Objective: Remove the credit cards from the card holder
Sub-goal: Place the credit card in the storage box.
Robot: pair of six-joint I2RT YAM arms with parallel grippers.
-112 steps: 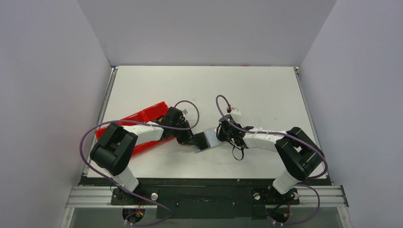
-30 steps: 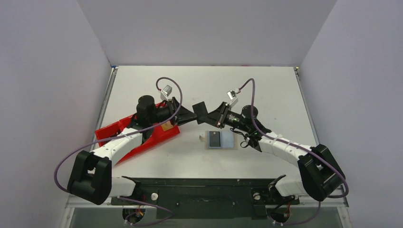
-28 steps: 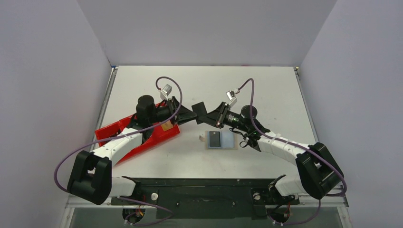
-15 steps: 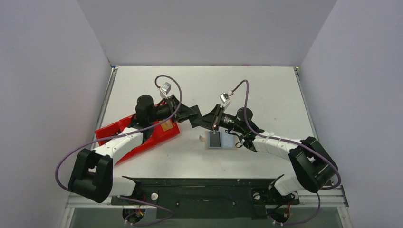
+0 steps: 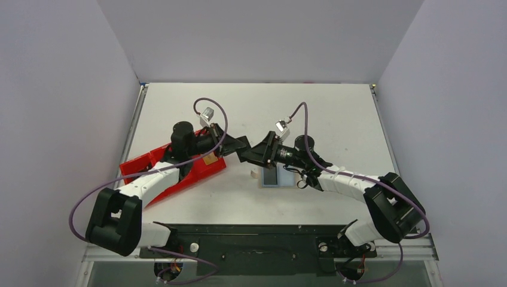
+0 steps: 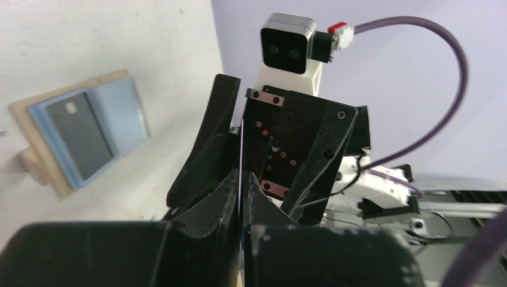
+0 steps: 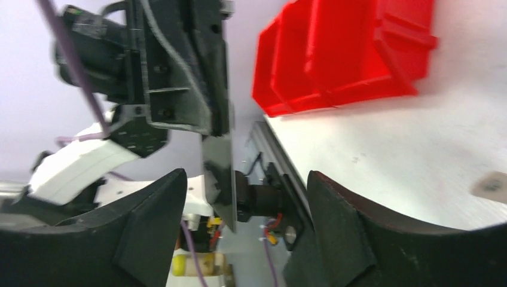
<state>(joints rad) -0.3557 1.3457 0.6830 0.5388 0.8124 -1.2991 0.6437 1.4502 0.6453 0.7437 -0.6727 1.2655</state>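
My left gripper [image 5: 244,150] is shut on a dark credit card [image 5: 253,156], held on edge above the table. Its thin edge [image 6: 241,143] runs up between my closed fingers in the left wrist view. My right gripper [image 5: 263,154] faces it with the jaws open, one on each side of the card [image 7: 218,170] and not touching it. Below them the card holder [image 5: 287,177] lies open on the table. One half holds a dark card [image 6: 81,140]; the other half [image 6: 124,110] looks pale blue. A tan card [image 5: 209,159] lies in the red tray [image 5: 156,156].
The red tray with its compartments [image 7: 347,54] sits left of the grippers, under the left arm. Purple cables loop above both wrists. The table's near rail [image 5: 251,230] runs in front of the open holder.
My left gripper has shut on the dark card and my right gripper has opened off it. Both wrists have risen high over the holder.
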